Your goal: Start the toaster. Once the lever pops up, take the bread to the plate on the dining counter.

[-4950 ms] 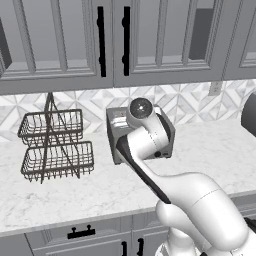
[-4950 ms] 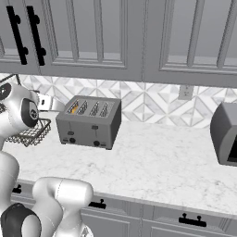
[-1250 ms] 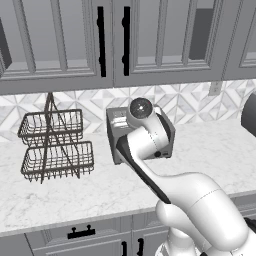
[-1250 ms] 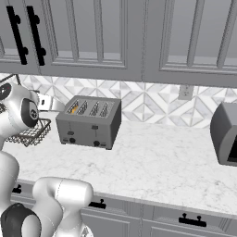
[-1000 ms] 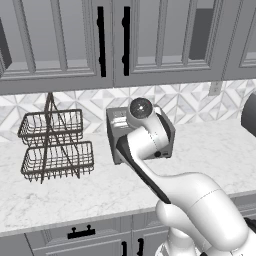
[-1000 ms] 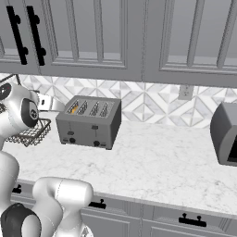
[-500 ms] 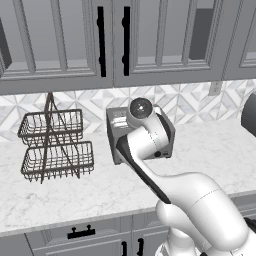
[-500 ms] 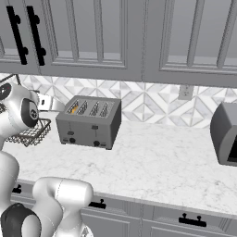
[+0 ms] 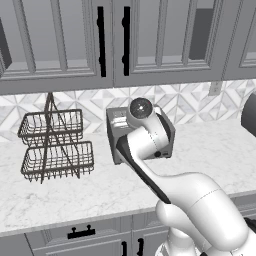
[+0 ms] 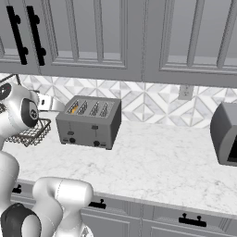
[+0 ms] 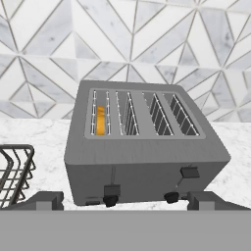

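Two-finger gripper (image 11: pixel 125 200), fingertips spread wide, empty, poised just before boxy grey-silver four-slot toaster (image 11: pixel 142 157). Step in hand: wait for lever to pop up. Golden-crusted bread slice (image 11: pixel 100 120) sits low in leftmost slot. Next move, as judged: keep waiting until left black lever (image 11: pixel 112 190) pops up, then take bread. White arm bent, hand facing toaster front.

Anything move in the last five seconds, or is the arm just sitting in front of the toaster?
Nothing visibly changed. The white arm holds the same pose, with the open gripper facing the boxy grey-silver four-slot toaster. The bread slice with the golden-orange crust sits in the leftmost slot as seen from the hand view. The two-tier wire basket is where it was.
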